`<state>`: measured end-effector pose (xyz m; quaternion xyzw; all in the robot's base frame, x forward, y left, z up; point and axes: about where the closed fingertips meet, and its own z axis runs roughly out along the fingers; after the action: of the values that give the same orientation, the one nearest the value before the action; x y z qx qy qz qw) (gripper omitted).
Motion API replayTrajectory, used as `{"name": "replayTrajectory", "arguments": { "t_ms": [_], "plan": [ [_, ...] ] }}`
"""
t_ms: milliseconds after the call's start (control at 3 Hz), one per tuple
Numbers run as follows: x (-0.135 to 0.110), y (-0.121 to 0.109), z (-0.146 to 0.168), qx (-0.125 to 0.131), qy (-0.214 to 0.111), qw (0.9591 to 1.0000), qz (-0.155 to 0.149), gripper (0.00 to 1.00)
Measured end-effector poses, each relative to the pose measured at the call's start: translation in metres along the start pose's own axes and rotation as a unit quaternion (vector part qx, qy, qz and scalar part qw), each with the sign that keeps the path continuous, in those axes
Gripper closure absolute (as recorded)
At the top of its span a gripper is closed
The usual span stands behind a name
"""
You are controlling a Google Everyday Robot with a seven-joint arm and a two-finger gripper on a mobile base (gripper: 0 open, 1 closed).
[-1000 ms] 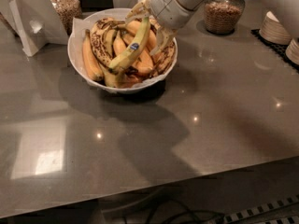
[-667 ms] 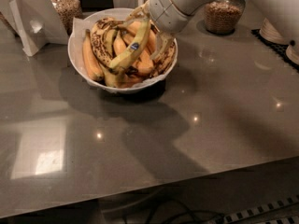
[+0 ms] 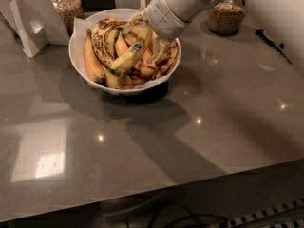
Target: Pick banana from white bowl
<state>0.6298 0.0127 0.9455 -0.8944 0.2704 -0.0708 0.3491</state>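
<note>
My tool (image 3: 149, 32) sits over the upper right of the white bowl (image 3: 72, 46), at the upper end of the banana (image 3: 130, 55). The banana lies slanted atop the pile in the bowl, upper centre of the frame. The tool does not grip it yet. The bowl stands on the grey counter (image 3: 190, 141).

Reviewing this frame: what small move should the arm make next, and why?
Probably a short, slow move down around the banana, then close. The gripper is still open at the upper end of the stickered banana, which slants across the other bananas in the white bowl.
</note>
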Motion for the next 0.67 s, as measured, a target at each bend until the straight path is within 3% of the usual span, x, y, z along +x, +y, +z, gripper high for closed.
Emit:
{"name": "replayTrajectory", "arguments": {
  "t_ms": [333,667],
  "plan": [
    [0.0013,-0.0032,0.011,0.002,-0.009,0.9999,-0.005,0.43],
    [0.0009,-0.0048,0.018,0.002,-0.014,0.9999,-0.009,0.58]
  ]
}}
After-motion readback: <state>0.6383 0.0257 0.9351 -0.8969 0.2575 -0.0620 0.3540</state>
